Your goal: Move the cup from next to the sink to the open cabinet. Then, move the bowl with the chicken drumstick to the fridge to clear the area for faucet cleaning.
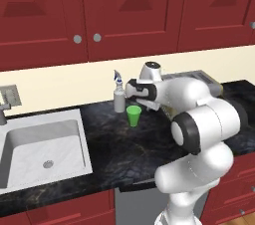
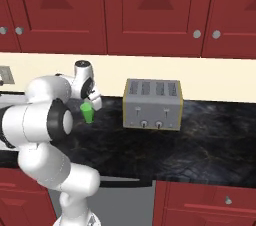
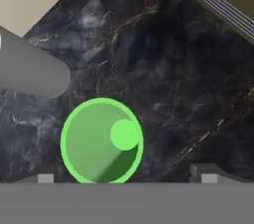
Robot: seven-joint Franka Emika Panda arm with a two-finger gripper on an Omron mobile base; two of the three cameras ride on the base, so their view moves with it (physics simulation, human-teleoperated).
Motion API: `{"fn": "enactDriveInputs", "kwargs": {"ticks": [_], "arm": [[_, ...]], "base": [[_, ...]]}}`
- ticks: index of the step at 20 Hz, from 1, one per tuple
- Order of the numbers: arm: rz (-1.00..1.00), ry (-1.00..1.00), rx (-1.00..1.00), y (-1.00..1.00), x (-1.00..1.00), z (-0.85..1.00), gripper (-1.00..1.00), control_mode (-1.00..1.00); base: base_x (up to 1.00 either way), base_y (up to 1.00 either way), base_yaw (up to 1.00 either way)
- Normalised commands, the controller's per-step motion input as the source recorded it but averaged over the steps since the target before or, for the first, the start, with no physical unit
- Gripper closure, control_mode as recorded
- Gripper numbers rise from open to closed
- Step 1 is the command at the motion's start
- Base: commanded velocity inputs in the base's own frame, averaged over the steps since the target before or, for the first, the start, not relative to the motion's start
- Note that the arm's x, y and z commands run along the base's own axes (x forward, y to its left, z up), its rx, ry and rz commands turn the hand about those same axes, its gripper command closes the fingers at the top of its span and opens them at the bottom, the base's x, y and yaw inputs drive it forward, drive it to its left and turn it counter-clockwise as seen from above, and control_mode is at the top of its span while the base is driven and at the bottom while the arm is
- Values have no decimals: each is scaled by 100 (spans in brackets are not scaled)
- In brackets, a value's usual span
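Observation:
A green cup (image 1: 133,116) stands upright on the black marble counter, to the right of the sink. In the right base view the cup (image 2: 88,112) sits just below my hand. My gripper (image 1: 142,104) hangs a little above the cup and slightly to its right. Looking straight down in the hand view, the cup (image 3: 101,141) is hollow and sits closer to the left fingertip (image 3: 45,178) than to the right one. The gripper (image 3: 127,178) is open wide, with nothing between its fingers.
A grey spray bottle (image 1: 118,98) stands right behind the cup, close to my hand. The white sink (image 1: 45,144) is at the left and a silver toaster (image 2: 152,103) at the right. Closed red cabinets (image 1: 124,10) hang above the counter.

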Motion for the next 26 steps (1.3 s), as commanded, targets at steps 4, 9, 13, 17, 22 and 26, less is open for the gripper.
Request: {"fn": "enactDriveInputs", "kwargs": {"ticks": [4, 9, 13, 17, 22, 26], "arm": [[22, -5, 0, -23, 0, -49, -100, -100], [14, -3, 0, -9, 0, -21, -100, -100], [5, 0, 0, 0, -22, -6, -100, -100], [2, 0, 0, 0, -5, -21, -100, -100], [0, 0, -1, 0, 1, -18, -100, -100], [0, 0, 0, 0, 14, 0, -100, -100]], "base": [[0, 0, 0], [0, 0, 0], [0, 0, 0], [0, 0, 0], [0, 0, 0], [0, 0, 0]]}}
